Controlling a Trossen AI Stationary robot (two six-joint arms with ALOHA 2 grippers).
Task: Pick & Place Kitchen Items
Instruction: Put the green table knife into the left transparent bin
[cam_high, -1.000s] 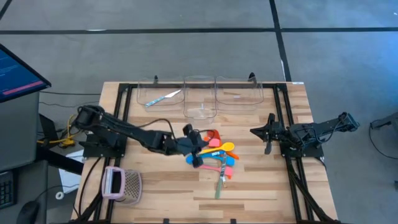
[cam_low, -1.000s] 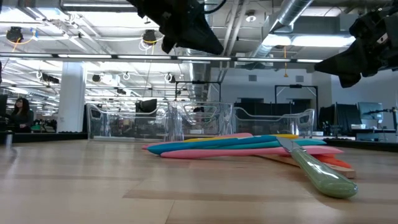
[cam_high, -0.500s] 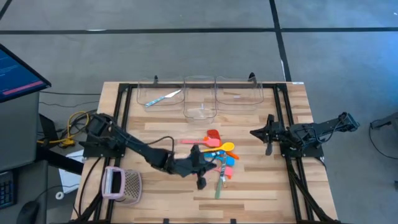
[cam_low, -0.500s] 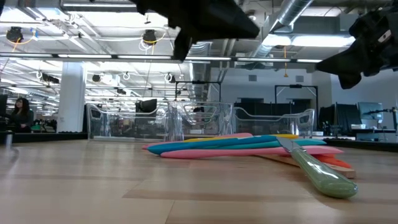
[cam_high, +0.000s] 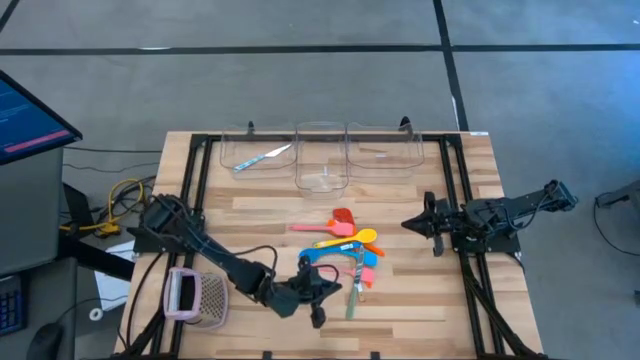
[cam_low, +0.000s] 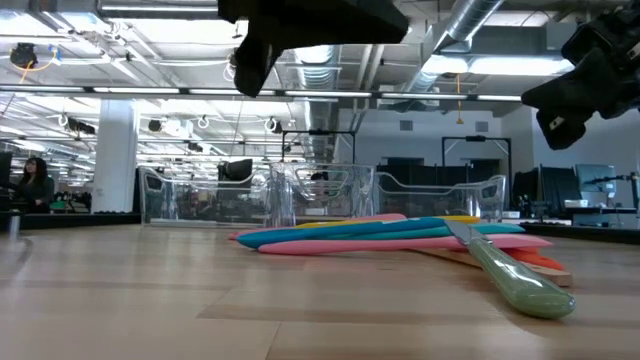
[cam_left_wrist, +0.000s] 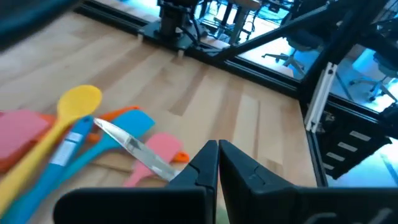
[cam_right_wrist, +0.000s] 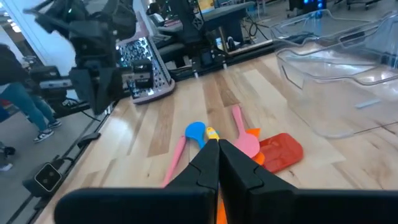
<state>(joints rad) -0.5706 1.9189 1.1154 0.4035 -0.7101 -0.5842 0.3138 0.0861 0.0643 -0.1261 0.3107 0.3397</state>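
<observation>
The kitchen items lie in a loose pile (cam_high: 345, 250) at the table's middle: a red spatula (cam_high: 342, 217), a yellow spoon (cam_high: 365, 237), a blue spoon (cam_high: 330, 252), pink and orange spoons, and a green-handled knife (cam_high: 353, 298) at the near side. My left gripper (cam_high: 338, 287) hovers shut and empty above the table, just left of the knife handle; its wrist view (cam_left_wrist: 217, 152) shows the pile beside it. My right gripper (cam_high: 405, 222) waits shut and empty to the right of the pile, above the table.
Three clear bins (cam_high: 322, 155) stand along the far edge; the left one holds a teal-handled knife (cam_high: 262, 156). A pink-and-white mesh basket (cam_high: 195, 297) stands at the near left. A person (cam_right_wrist: 15, 93) shows in the room beyond the table.
My left gripper has swung from the pile's far-left side toward the table's near edge and now hovers at the pile's near-left side. The utensils have not moved.
</observation>
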